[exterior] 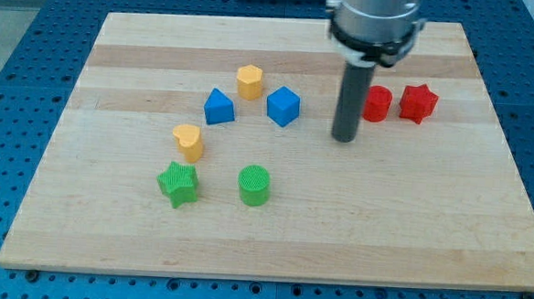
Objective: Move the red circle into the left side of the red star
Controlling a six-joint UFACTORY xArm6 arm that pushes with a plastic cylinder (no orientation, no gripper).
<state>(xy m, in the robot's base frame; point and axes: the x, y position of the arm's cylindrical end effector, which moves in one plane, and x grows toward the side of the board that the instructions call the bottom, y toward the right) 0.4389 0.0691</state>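
On the view's left you've got the green star [178,183] and the green circle [254,185], well out of play. Moving right, my tip [344,138] sits bare on the board, holding nothing. The red circle [377,103] lies just up-right of it, with the red star [418,102] close beyond: a rightward shove should close that gap.

No readable text, label, brand, number or sign anywhere: none on the pale wooden counter [272,232], the coloured blocks, or the dark rod.
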